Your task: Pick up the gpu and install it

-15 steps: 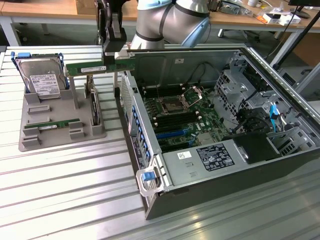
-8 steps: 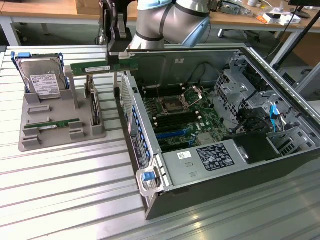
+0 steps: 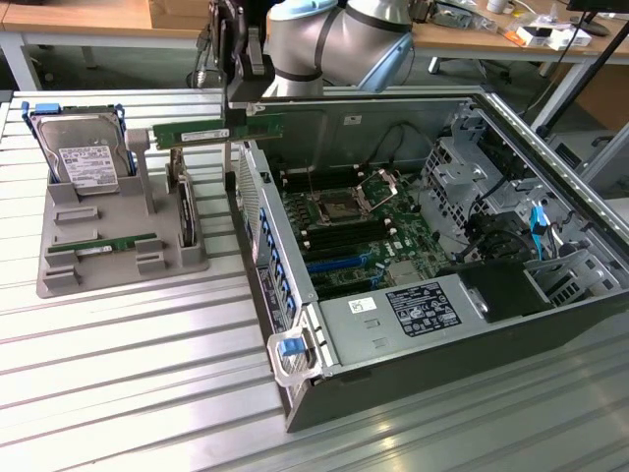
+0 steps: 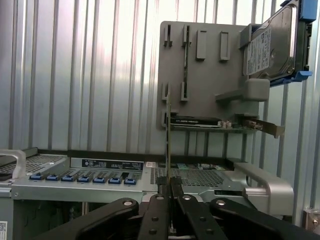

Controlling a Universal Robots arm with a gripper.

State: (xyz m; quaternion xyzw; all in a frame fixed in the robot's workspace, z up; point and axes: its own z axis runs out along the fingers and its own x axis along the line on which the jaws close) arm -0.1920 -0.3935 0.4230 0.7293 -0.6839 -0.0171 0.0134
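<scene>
One RAM stick (image 3: 192,135) hangs level in the gripper (image 3: 237,123) above the case (image 3: 442,393) rim, clear of the tray (image 3: 118,211): picked, not yet installed. From the wrist, fingers (image 4: 157,215) pinch tight on its thin edge-on board.

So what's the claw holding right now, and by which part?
The claw grips the green circuit-board stick, pinching its flat faces at the upper long edge.
</scene>
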